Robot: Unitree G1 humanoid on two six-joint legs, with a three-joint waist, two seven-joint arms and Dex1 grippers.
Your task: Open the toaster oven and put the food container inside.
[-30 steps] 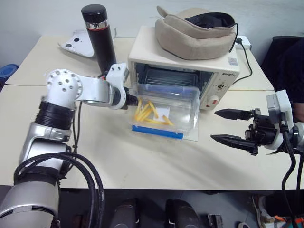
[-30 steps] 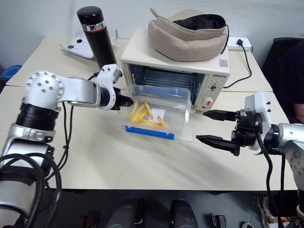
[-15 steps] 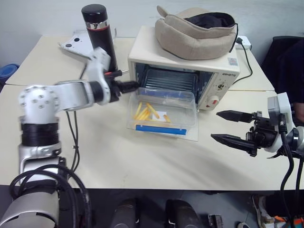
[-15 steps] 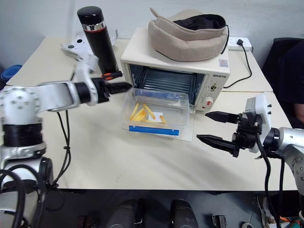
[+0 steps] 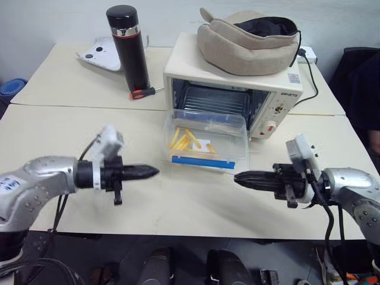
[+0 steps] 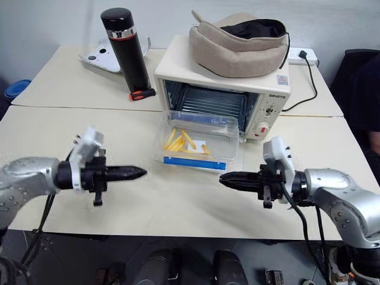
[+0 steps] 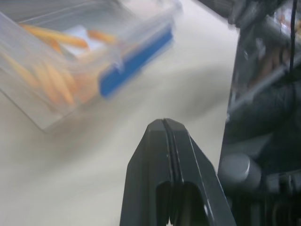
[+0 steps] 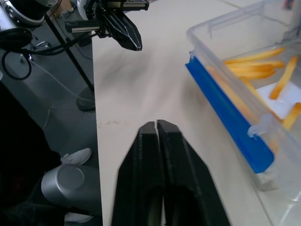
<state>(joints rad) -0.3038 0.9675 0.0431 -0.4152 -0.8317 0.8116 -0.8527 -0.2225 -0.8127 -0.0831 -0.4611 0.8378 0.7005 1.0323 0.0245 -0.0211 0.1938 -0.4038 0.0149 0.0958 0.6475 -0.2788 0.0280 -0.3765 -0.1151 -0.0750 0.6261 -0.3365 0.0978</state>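
Cream counter (image 5: pixel 178 208), mid-task: the cream-white boxy toaster oven (image 5: pixel 234 89) stands open near the far edge, and the shallow clear plastic food container (image 5: pixel 205 141) with its blue clip rests on the lowered glass door. Left gripper (image 5: pixel 151 172) and right gripper (image 5: pixel 240 178) hover apart near the front edge, fingers closed, empty. Best next: push the container squarely onto the rack.

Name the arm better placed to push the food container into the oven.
Likely the right: its shut tool sits slightly closer to the food container on the open oven door than the left tool.
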